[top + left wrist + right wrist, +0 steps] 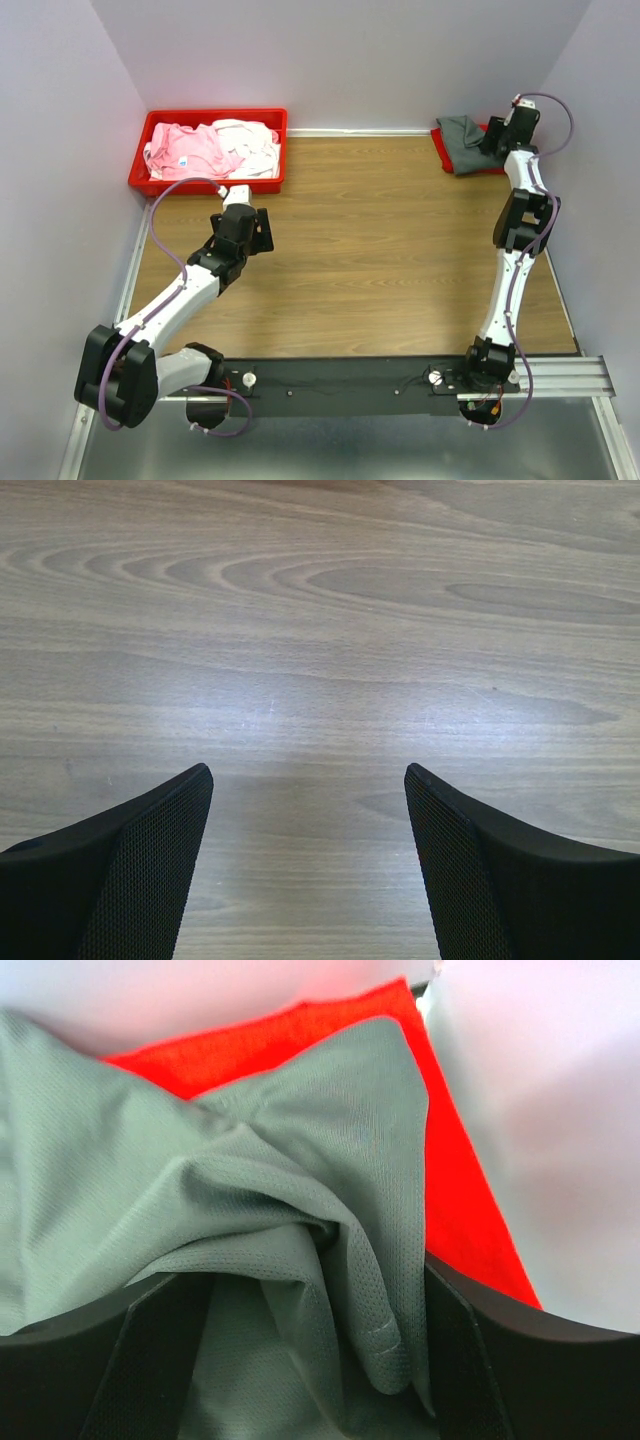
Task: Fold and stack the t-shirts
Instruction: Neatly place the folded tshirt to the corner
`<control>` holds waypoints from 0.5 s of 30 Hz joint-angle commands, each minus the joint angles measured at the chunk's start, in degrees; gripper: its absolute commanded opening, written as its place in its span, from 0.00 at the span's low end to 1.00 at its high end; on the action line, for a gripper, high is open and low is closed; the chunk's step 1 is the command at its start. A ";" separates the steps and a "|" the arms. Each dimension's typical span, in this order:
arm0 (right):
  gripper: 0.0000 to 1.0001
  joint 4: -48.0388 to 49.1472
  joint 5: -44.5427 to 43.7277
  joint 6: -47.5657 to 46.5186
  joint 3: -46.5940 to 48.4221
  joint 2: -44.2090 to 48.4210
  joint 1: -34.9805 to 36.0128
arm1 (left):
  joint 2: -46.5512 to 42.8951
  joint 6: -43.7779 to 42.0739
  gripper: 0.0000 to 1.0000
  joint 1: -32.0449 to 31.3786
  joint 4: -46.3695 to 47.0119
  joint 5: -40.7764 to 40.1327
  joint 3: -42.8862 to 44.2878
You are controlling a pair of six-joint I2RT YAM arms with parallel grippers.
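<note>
Looks midway: dark grey mesh t-shirt rumpled on bright red cloth t-shirt under wide-open right gripper, left gripper open, pale pink and white t-shirts heaped in red plastic bin.

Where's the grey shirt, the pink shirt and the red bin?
grey shirt [462, 145]: top view, middle of the cloth, far right corner.
pink shirt [185, 150]: top view, middle of the cloth, inside the bin.
red bin [215, 114]: top view, its far rim.
</note>
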State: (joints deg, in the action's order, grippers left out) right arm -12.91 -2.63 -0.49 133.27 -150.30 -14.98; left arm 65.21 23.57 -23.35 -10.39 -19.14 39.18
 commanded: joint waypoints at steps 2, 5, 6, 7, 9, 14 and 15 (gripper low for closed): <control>0.89 2.01 0.44 3.21 3.92 -0.26 0.04 | 0.00 -0.19 0.85 -0.46 0.99 -2.31 0.02; 0.92 2.45 0.96 5.49 4.89 -0.96 -0.22 | 0.09 -0.19 0.85 -0.46 0.90 -2.40 0.02; 0.92 2.71 1.40 7.85 4.98 -1.22 -0.74 | 0.09 -0.19 0.85 -0.46 0.99 -2.40 -0.07; 0.92 2.80 1.58 8.83 5.15 -1.40 -1.01 | 0.09 -0.11 0.85 -0.55 0.90 -2.48 0.02; 0.91 3.06 0.97 12.52 5.50 -2.10 -1.71 | 0.18 -0.19 0.85 -0.55 0.99 -2.49 0.02; 0.88 3.15 0.52 22.71 4.37 -2.89 -4.52 | 0.53 -0.19 0.85 -0.64 0.99 -2.57 0.02; 0.87 3.24 1.05 24.29 4.19 -3.07 -5.75 | 0.53 -0.19 0.85 -0.64 0.90 -2.57 0.02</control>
State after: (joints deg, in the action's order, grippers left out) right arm -10.81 -2.09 14.22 136.77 -150.63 -16.97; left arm 65.28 23.57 -23.62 -10.37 -19.70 39.18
